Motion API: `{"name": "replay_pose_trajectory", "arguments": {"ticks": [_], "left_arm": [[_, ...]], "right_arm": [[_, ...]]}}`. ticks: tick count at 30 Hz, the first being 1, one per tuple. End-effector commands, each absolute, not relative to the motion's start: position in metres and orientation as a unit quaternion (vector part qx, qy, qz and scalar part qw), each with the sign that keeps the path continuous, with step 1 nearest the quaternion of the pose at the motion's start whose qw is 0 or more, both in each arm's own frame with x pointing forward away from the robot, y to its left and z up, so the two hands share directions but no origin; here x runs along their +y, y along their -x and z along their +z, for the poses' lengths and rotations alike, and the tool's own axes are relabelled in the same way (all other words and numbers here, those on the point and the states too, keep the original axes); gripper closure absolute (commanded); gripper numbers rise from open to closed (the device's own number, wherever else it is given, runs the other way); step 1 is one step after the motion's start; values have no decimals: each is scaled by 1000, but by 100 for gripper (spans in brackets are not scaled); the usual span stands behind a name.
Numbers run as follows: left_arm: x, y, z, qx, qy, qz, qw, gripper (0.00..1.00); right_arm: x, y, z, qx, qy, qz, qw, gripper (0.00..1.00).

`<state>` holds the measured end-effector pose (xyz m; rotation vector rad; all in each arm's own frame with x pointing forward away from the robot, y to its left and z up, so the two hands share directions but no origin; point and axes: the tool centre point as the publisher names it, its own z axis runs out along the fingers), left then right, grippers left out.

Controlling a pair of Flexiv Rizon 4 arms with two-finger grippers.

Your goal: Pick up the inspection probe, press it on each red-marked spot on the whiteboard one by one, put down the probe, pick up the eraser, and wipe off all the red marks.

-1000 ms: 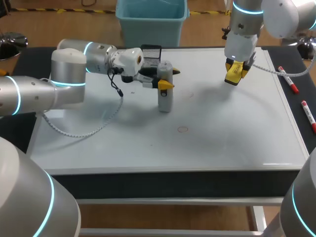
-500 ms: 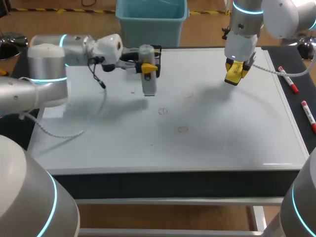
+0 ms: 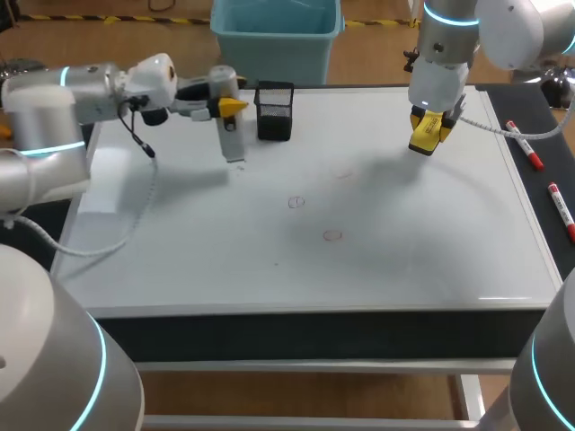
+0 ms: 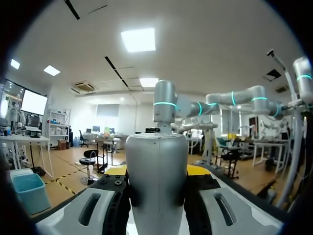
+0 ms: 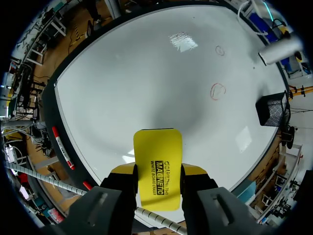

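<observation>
Head view: the left gripper (image 3: pixel 225 106) is clamped from both sides on the grey probe (image 3: pixel 230 130), which hangs nearly upright in the upper left of the frame, its tip seemingly just clear of the whiteboard (image 3: pixel 422 251). In the left wrist view the probe (image 4: pixel 156 171) fills the gap between the dark fingers (image 4: pixel 116 200). Over the last second this arm has carried the probe from the middle of the board back and leftwards, past the black mesh cup (image 3: pixel 274 112), so it now stands just left of the cup. That suggests the pressing is over and the probe is about to be set down. The left arm stretches in horizontally from the left edge, its wrist turned so the fingers point right. The right gripper (image 3: pixel 429 130) has not moved; it hangs straight down in the upper right over the board, closed on the yellow eraser (image 5: pixel 157 156). Two red circles (image 3: pixel 296 202) (image 3: pixel 333 235) sit unwiped near the middle, with a fainter trace (image 3: pixel 344 173) above them, so the wiping is all still to do.
</observation>
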<state>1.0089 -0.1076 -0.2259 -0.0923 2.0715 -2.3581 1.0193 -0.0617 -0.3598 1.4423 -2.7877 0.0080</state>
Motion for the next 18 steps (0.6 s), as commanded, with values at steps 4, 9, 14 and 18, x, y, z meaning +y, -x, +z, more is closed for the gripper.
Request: {"name": "replay_pose_trajectory", "arguments": {"ticks": [4,9,14,18], "left_arm": [[-88,-1036,-221,671,21,-741,-2,100],[-83,-1043,-217,678,9,-735,7,100],[-79,-1045,-216,681,7,-733,11,100],[-75,-1046,-217,682,12,-731,10,100]], "right_arm": [[-62,-1020,-359,-888,-460,3,3,100],[-62,-1020,-359,-888,-460,3,3,100],[-62,-1020,-359,-888,-460,3,3,100],[-62,-1020,-359,-888,-460,3,3,100]]}}
